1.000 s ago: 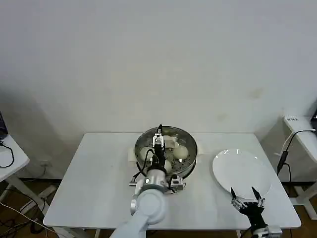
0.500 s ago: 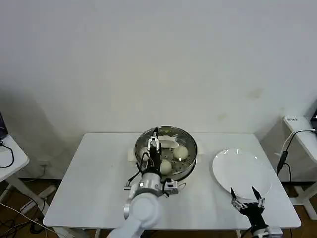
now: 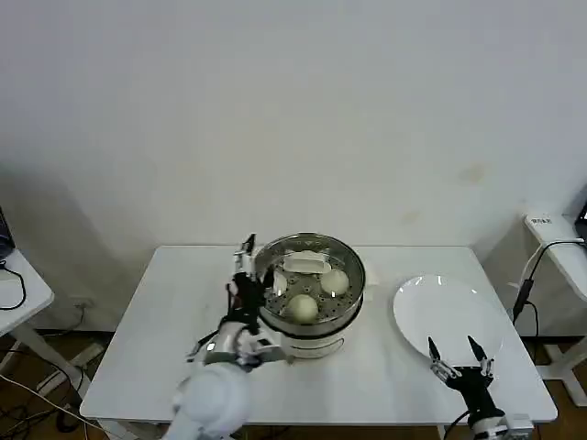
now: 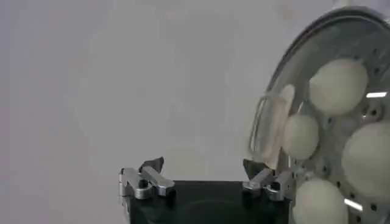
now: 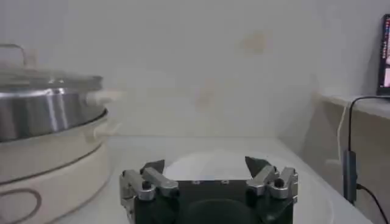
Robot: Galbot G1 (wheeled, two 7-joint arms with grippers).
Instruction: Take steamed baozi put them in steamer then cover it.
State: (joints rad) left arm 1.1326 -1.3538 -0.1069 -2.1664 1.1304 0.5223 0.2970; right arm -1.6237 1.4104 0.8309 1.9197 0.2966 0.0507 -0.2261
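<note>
Head view: right gripper waits at five o'clock, jaws spread and empty, just short of the white plate. Left gripper, jaws apart, hangs at nine o'clock of the steamer. The cover sits on it, over the steamed baozi.
</note>
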